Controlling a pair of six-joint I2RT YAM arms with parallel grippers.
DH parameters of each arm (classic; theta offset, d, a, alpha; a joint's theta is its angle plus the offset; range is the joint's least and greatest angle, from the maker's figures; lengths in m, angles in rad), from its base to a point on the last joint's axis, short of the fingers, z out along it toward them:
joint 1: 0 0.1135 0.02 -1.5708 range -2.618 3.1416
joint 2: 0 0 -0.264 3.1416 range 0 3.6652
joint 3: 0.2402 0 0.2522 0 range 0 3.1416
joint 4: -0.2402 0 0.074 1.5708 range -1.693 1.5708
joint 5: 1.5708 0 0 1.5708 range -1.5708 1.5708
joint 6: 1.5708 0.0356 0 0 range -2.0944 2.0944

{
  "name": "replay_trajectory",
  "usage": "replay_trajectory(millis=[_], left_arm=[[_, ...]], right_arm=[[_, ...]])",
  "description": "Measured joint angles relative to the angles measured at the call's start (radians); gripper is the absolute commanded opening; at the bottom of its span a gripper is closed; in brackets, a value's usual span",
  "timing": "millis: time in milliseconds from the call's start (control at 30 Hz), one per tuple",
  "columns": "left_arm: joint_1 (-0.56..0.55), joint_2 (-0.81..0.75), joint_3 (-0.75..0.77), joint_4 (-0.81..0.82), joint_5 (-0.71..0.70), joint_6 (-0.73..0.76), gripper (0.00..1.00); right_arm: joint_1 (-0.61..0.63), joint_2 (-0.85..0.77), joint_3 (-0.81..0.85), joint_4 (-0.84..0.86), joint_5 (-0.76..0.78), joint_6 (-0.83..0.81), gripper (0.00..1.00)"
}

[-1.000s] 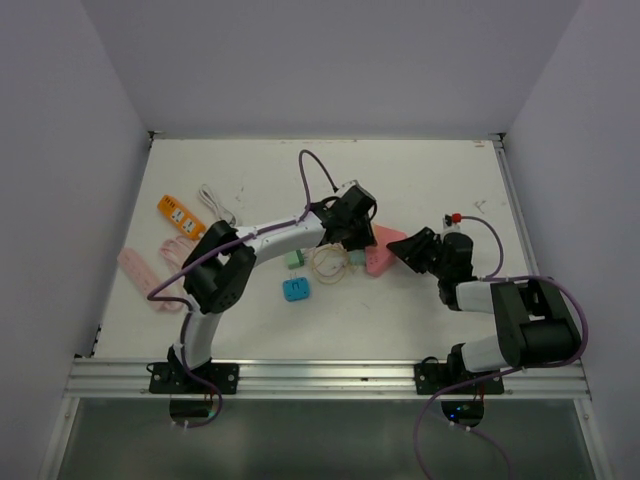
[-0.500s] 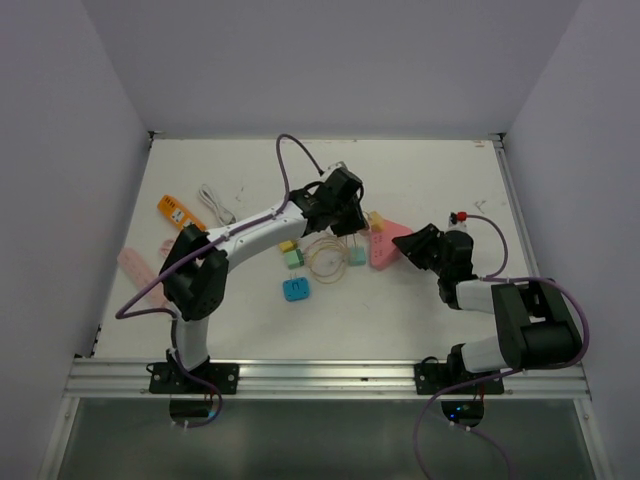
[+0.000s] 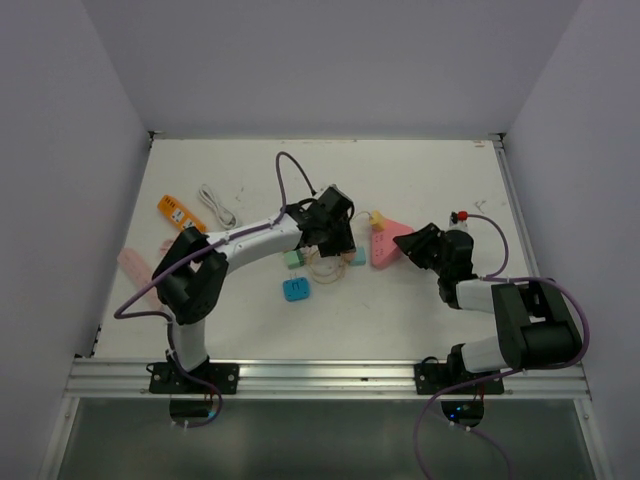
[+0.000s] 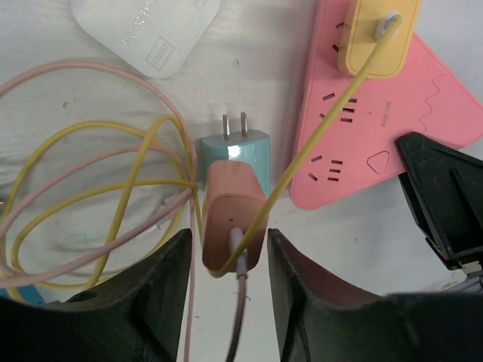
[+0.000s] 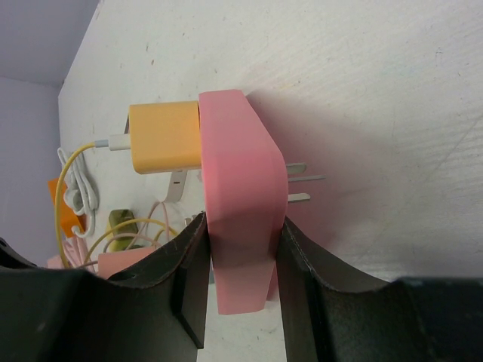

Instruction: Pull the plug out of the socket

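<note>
The pink triangular socket point(image 4: 370, 128) point(image 5: 240, 188) point(image 3: 383, 243) lies on the white table. A yellow plug point(image 4: 375, 34) point(image 5: 162, 139) point(image 3: 377, 220) sits in its far end, trailing a yellow cable. My right gripper point(image 5: 241, 256) point(image 3: 415, 248) is shut on the socket's right side. A salmon plug point(image 4: 234, 219) with a pink cable lies out of the socket, propped against a teal plug point(image 4: 234, 147) whose prongs are bare. My left gripper point(image 4: 230, 264) point(image 3: 335, 235) straddles the salmon plug, open, with a gap showing on each side.
Pink and yellow cable loops point(image 4: 90, 173) lie left of the plugs, and a white adapter point(image 4: 147, 26) sits beyond them. A blue adapter point(image 3: 296, 289), a green one point(image 3: 293, 259), an orange strip point(image 3: 176, 212), a white cable point(image 3: 215, 203) and a pink strip point(image 3: 135, 265) lie to the left.
My left gripper has drawn back leftward from the pink socket, uncovering the yellow plug, and its jaws have loosened around the salmon plug. The right gripper still holds the socket.
</note>
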Motion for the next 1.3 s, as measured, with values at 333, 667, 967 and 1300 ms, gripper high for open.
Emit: replay_trajectory(millis=[333, 667, 967, 1300], left_arm=[[0.006, -0.105, -0.049, 0.016, -0.013, 0.026, 1.00], [0.028, -0.132, -0.013, 0.021, -0.032, 0.063, 1.00], [0.031, 0.041, 0.245, 0.008, -0.042, 0.118, 1.00], [0.031, 0.286, 0.483, -0.057, -0.051, 0.148, 0.93]], right_arm=[[0.000, 0.000, 0.002, 0.000, 0.000, -0.004, 0.00], [-0.005, 0.009, 0.005, 0.010, -0.013, -0.011, 0.00], [-0.007, 0.017, 0.010, 0.015, -0.023, -0.023, 0.00], [-0.008, 0.027, 0.013, 0.027, -0.027, -0.027, 0.00]])
